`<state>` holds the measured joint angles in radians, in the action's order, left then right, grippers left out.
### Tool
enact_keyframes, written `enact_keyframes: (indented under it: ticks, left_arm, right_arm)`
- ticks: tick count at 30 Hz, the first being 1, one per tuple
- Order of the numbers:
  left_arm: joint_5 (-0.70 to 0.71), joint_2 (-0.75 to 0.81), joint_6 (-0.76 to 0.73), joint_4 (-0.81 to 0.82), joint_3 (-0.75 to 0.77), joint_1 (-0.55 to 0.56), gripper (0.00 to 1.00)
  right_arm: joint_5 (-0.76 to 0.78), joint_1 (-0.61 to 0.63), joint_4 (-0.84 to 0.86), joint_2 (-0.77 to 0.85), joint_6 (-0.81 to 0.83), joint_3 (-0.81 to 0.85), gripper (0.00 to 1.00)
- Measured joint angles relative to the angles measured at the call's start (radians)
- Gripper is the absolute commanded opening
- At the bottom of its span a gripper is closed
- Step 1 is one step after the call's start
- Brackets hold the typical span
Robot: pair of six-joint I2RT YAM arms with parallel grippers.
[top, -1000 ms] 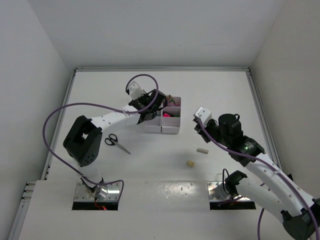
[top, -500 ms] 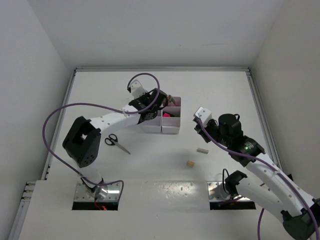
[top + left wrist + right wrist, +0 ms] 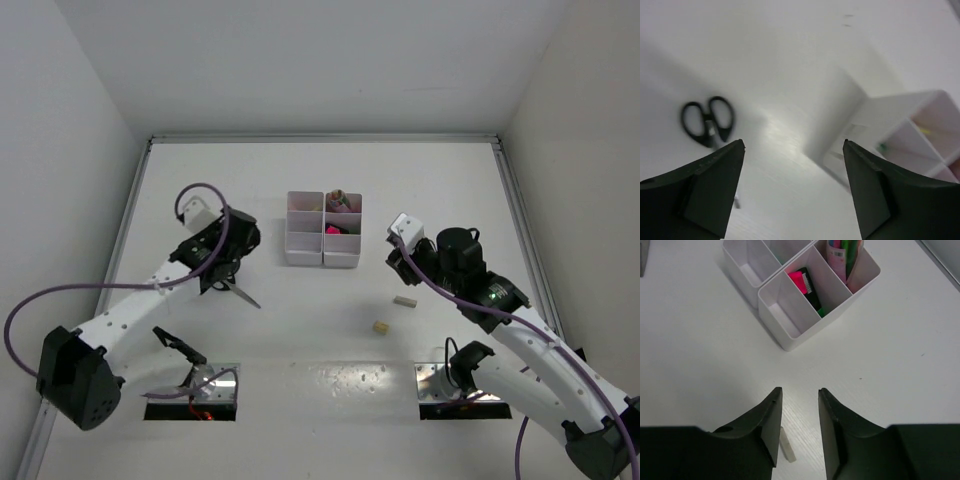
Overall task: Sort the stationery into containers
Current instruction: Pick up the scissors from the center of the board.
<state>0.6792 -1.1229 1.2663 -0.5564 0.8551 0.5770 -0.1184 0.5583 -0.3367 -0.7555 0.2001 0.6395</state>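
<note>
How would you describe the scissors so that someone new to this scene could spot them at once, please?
Find the white six-compartment tray in the middle of the table. Left of it, nearer the arm bases, lie the scissors. They alone have two black loop handles; the other loose items, two small beige erasers, lie to the tray's right.
</note>
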Motion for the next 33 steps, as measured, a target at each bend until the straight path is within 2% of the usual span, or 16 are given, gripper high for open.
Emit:
enact_keyframes:
  ticks: [3,4,7,9,10,12,20,33]
  left_arm:
    - [-0.076,0.046,-0.026,-0.035,-0.105,-0.166,0.53]
    - [-0.11,0.046,-0.046,-0.04,-0.12,-0.215,0.37]
    - [-0.202,0.014,-0.108,-0.024,-0.13,-0.334,0.28]
    - [-0.267,-0.031,-0.144,0.006,-0.13,-0.391,0.28]
    - [-0.294,-0.059,-0.161,0.022,-0.13,-0.409,0.33]
    - [-0.334,-0.108,-0.188,0.047,-0.132,-0.431,0.35]
    - [-0.478,-0.252,-0.273,0.124,-0.132,-0.447,0.39]
    - [-0.504,-0.309,-0.298,0.167,-0.132,-0.447,0.39]
  right_arm:
    - [0.003,0.0,0.0,0.0,-0.002,0.0,0.3]
    - [0.004,0.0,0.0,0.0,-0.002,0.0,0.3]
    - [0.006,0.0,0.002,0.001,-0.002,-0.002,0.3]
    - [0.007,0.0,0.001,0.002,-0.002,-0.004,0.3]
    - [0.007,0.0,0.001,0.002,-0.002,-0.005,0.3]
    - [0.007,0.0,0.001,0.002,-0.002,-0.005,0.3]
    - [0.007,0.0,0.001,0.002,-0.002,-0.006,0.3]
    - [0.007,0.0,0.001,0.002,-0.002,-0.006,0.3]
